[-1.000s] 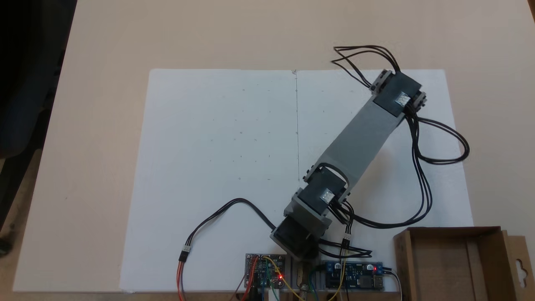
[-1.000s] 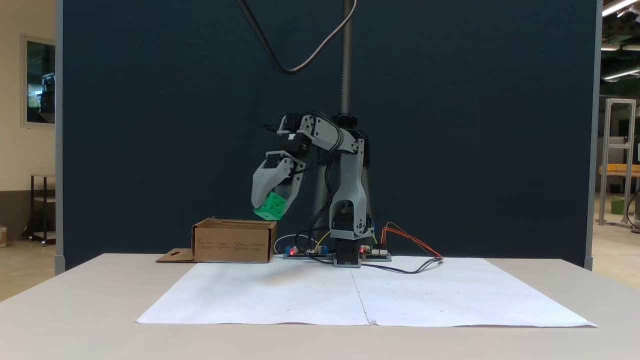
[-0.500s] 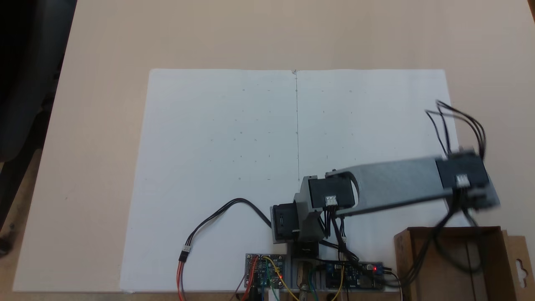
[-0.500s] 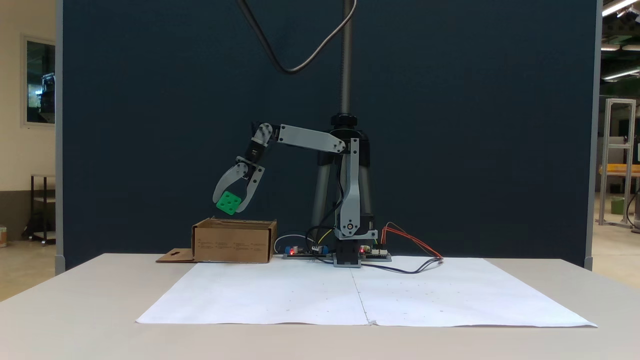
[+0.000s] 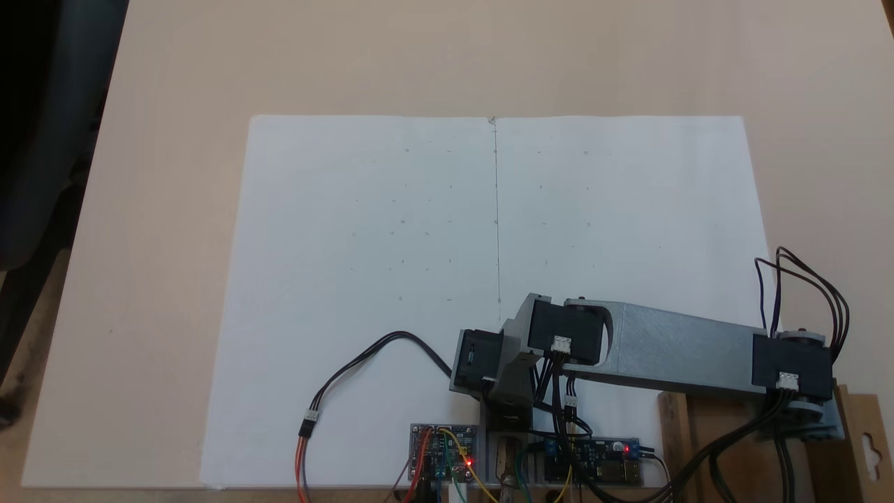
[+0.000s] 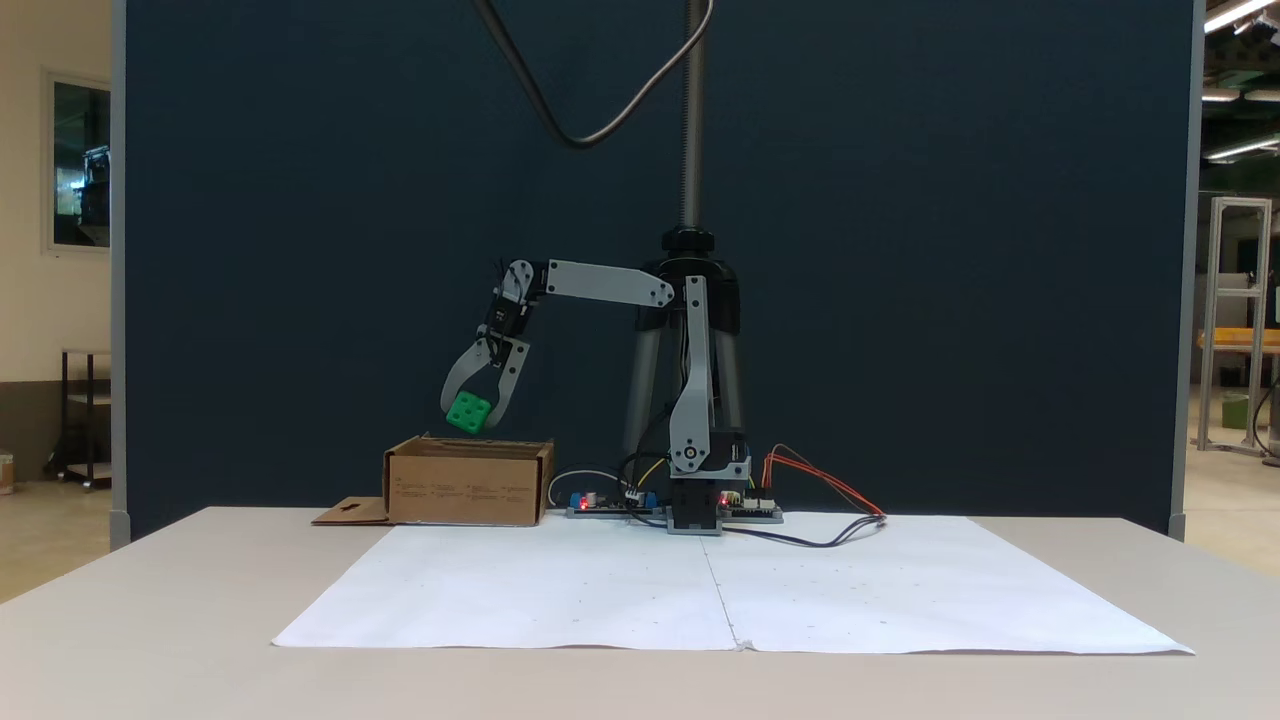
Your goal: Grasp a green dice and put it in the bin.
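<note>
Side-on fixed view, L to R: flap with cut-out slot point(image 6: 349, 511) lying flat on the table point(image 6: 150, 620); the bin point(image 6: 467, 488), a brown cardboard box, standing partly on the white paper sheet point(image 6: 720, 590); above the bin's opening, the pincer point(image 6: 472, 418) pointing down w/ both fingers clamped on the green dice point(image 6: 468, 412), which hangs clear of the rim, not touching the box. Forearm runs approx. horizontal from the pincer's wrist to the elbow; upper arm stands near-vertical over the base point(image 6: 694, 512); circuit boards either side of the base; red/orange wires point(image 6: 820, 480) trailing R onto the sheet. Top-down fixed view, L to R: sheet point(image 5: 391, 265) w/ centre seam; black cable loop point(image 5: 377, 356); boards w/ red LEDs along the lower edge; grey forearm point(image 5: 677, 356) reaching R over the bin point(image 5: 674, 433) at lower R.
</note>
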